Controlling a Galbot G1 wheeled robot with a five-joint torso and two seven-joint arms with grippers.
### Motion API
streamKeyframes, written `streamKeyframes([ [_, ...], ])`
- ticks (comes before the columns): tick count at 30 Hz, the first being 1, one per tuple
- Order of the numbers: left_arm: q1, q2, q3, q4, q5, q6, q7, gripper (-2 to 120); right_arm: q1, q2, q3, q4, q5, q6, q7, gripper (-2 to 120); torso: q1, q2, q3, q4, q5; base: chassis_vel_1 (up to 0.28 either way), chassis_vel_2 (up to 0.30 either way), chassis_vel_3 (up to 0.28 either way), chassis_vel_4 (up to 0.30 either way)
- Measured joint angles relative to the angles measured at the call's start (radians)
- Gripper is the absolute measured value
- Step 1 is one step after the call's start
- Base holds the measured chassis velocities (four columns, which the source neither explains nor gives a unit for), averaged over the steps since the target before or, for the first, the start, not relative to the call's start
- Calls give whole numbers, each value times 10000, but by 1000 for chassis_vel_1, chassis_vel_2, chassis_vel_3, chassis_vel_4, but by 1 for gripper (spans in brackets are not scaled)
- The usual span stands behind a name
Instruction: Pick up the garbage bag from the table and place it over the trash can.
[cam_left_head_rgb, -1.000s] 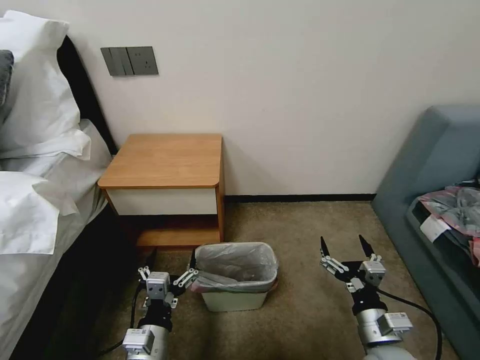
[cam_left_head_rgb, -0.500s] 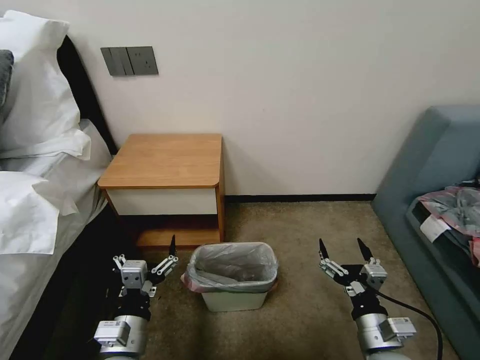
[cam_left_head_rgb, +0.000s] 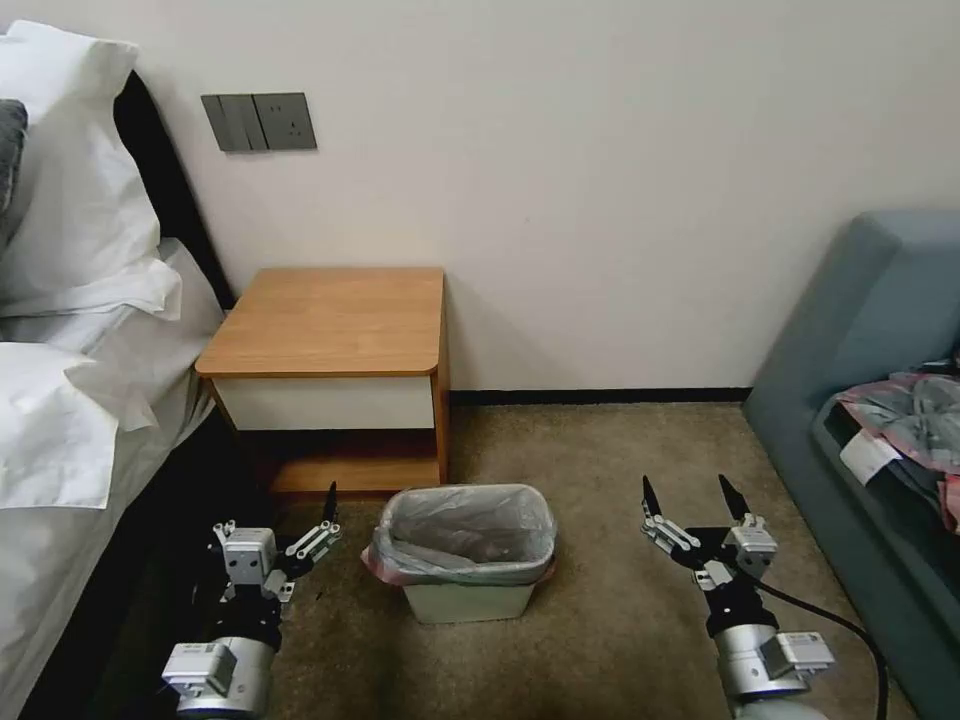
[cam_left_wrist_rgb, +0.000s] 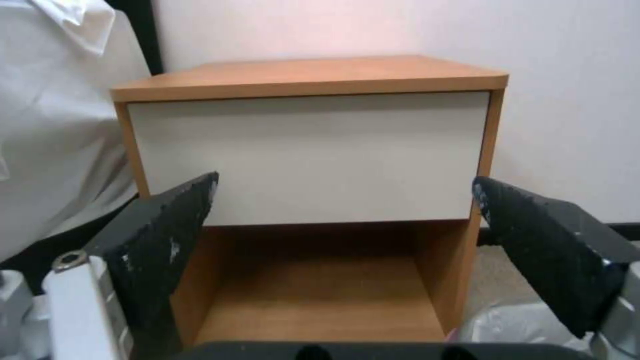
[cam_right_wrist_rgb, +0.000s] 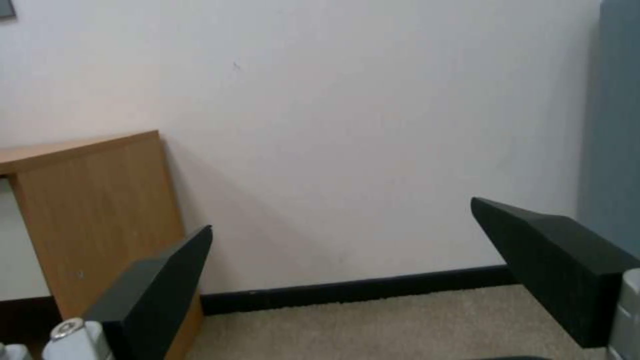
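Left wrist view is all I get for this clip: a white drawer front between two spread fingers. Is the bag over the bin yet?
Observer: Yes. In the head view the garbage bag lines the trash can, with its pinkish rim folded over the can's edge. The top of the table has nothing on it.
Operator: And where do the grippers sit relative to the can?
Observer: They flank it, both open and apart from it. The left gripper is on the can's left, in front of the table's low shelf. The right gripper is over the carpet on the can's right.
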Motion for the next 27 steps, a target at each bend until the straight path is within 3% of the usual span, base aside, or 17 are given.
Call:
streamKeyframes([
  [27,-1,-4,21,13,25,-9,-31,100,-1,-3,-6,-6,-17,13,23,100,1,0,0,0,0,0,0,0,0],
])
